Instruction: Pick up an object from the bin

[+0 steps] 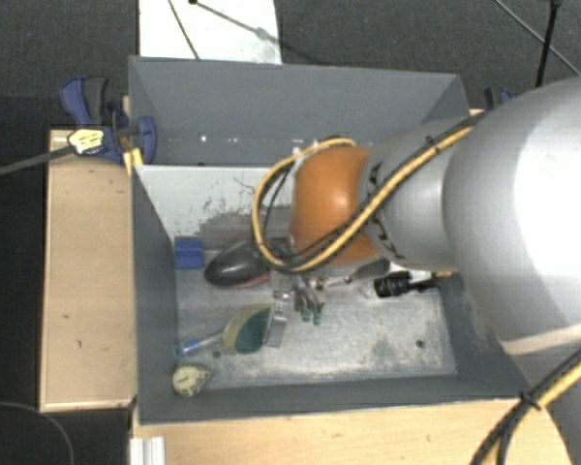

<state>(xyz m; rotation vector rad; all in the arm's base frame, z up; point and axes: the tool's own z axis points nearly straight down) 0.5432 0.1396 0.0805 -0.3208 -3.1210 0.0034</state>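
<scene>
Flanking the arm (pixel 445 201) lie a dark oval (pixel 234 264), green disc (pixel 252 329), black marker (pixel 392 286).

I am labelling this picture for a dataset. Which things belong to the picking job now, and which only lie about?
In the job: grey bin; gripper, low in its middle; green round disc just beside the gripper.
Lying about: blue block at the left wall; dark oval thing; pale lump in the front left corner; black cylinder.
</scene>
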